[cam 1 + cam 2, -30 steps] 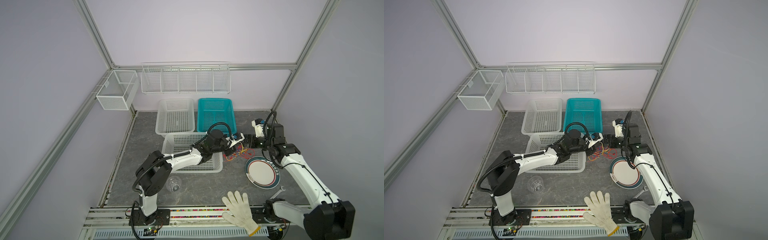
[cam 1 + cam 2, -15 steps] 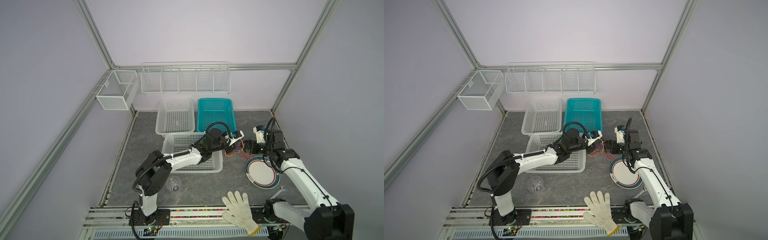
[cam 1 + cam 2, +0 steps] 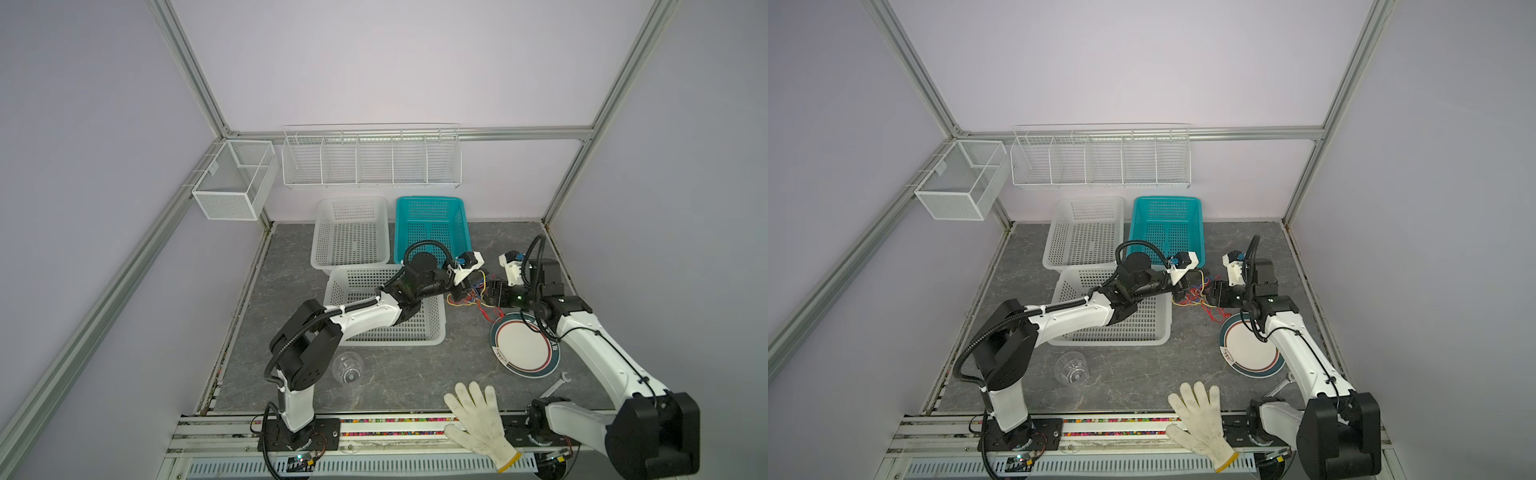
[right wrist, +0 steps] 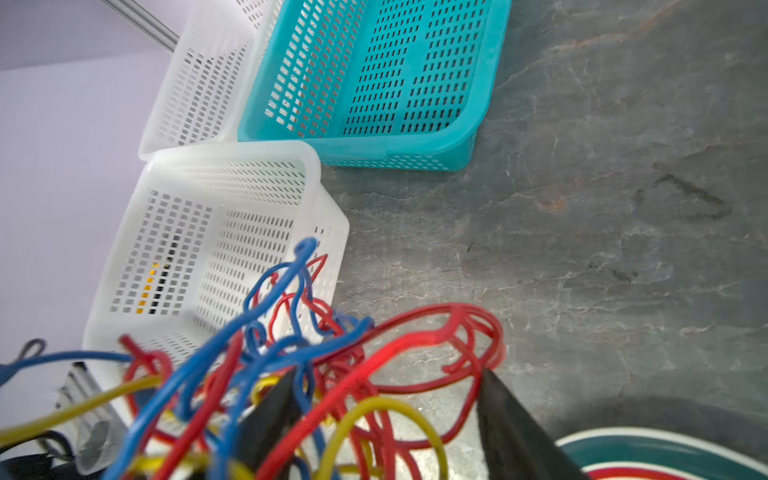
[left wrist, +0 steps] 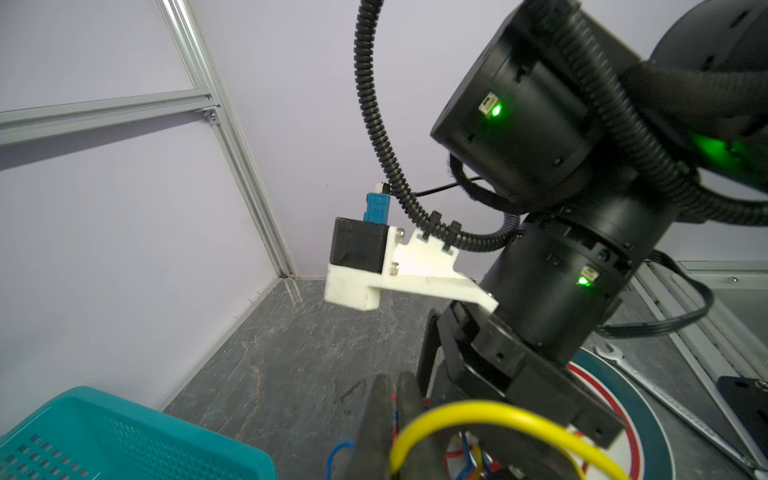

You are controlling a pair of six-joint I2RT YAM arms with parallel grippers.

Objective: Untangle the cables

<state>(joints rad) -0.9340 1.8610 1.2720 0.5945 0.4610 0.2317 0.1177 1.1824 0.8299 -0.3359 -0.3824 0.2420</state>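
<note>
Right fingers (image 4: 511, 428) moved in, apart astride cables (image 4: 390, 350), left fingers (image 5: 376, 419) clamped on them

Red, blue and yellow cables (image 3: 471, 297), thin, knotted in loose loops, bunched between white basket (image 3: 395, 341) and plate (image 3: 523, 347).

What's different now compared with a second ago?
The right gripper moved down into the tangled red, blue and yellow cables, and its jaws narrowed around red loops without clamping yet. The left gripper stays shut on the cables. The teal plastic basket and white round plate haven't moved.
</note>
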